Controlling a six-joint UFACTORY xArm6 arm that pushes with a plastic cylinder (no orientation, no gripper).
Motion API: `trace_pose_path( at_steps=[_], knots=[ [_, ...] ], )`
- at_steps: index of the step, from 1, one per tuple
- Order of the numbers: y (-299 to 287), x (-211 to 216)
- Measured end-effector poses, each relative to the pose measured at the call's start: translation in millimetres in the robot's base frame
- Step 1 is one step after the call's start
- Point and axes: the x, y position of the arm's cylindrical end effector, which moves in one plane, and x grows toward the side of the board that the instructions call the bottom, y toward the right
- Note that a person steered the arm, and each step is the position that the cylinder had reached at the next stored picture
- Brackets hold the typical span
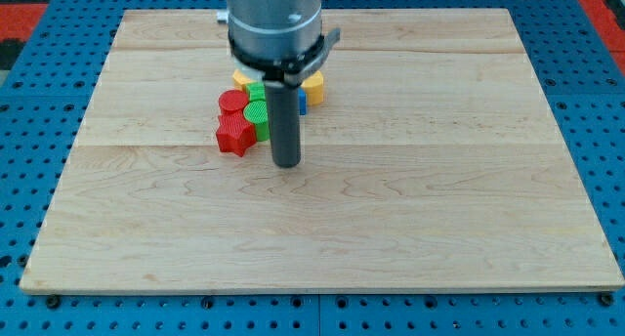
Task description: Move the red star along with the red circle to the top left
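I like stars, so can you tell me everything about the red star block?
The red star is a small, chunky, ribbed block, plastic by its look, lying flat on the wooden board. It is the piece of the cluster nearest the view's bottom, pressed against the red circle above it and the green block. My tip stands just right of it, apart.

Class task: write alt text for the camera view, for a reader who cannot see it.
A dark rod hangs over a wooden board, my tip resting just right of a tight cluster of blocks. The red star and red circle sit on the cluster's left, with green blocks beside them and yellow blocks and a blue one partly hidden behind the rod.
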Motion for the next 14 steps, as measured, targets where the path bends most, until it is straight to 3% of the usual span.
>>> trace_pose_path(
  at_steps=[1,2,4,6,7,8,12,14],
  knots=[
    [-34.4,-8.8],
    [-46.8,-43.3],
    [-46.3,-59.8],
    [-60.4,-112.2],
    [-89.0,-113.5],
    [-70.5,-114.8],
    [-105.7,-96.0],
    [-123.6,-138.2]
  ],
)
